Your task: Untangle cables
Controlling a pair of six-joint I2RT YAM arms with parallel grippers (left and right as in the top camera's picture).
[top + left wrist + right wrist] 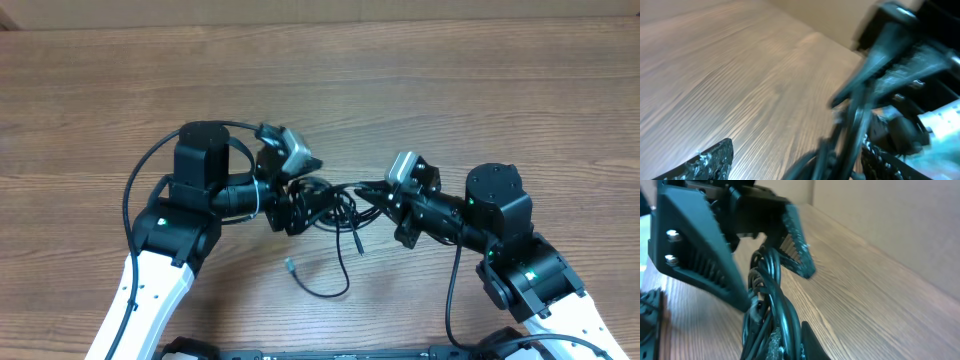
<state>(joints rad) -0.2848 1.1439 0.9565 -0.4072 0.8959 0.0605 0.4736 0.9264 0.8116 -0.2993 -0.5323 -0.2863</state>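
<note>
Right gripper [366, 190]: I am reading it as clenched on the cables [335, 208]. In its wrist view the black strands are running down into its fingertips at the bottom edge of the frame.
Left gripper [297, 203]: it is standing released. Its fingers [710, 162] are sitting wide apart at the lower left and lower right of its wrist view, with the strands passing between them. Through the blur I cannot tell whether they are brushing a pad.
Grippers, relative: they are facing each other at the centre of the overhead frame, with the bundle bridging between them.
Cables: the tangle is lying at frame centre, just beside both grippers. One strand is trailing toward the lower centre, looping, and ending in a plug end [290, 264] that is hanging in the air [480, 80].
Table: wood grain, filling the frame around both arms.
</note>
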